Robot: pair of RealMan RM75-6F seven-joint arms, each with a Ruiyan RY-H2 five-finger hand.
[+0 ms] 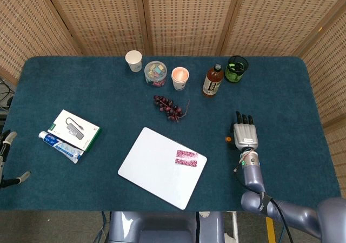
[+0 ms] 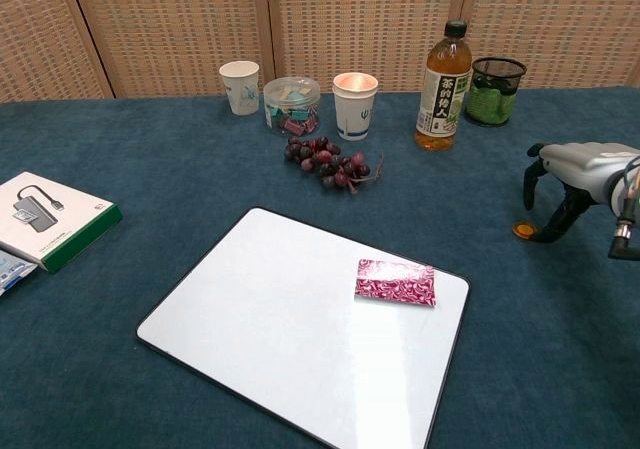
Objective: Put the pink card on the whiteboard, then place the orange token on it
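pink card (image 1: pixel 186 157) confirmed lying flat on the whiteboard (image 1: pixel 157 164), near its right-hand corner, fully inside the black rim; i judge the first step of the task complete. orange token (image 2: pixel 522 230) lies on the blue cloth of the desk (image 1: pixel 97 99), off the board and well to its right. it is not yet lifted.

my right robot hand (image 1: pixel 245 136) hovers just beside the token, palm down, fingers (image 2: pixel 566 212) arched toward the cloth and spread, holding nothing. in the chest view the fingertips stand close to the token on its right; i cannot tell whether any of them touches it. the left robot hand (image 1: pixel 6 159) shows only as a sliver at the left edge of the head view, and i cannot tell how its fingers are set.

step in hand, as i read it: the pickup of the token. the next move calls for bringing thumb and a finger down on either side of the disc and pinching it by the edge. it is thin and sits low in the nap, so a slip seems likely. then carry it left across to the board and set it down on the card, which is a small target.
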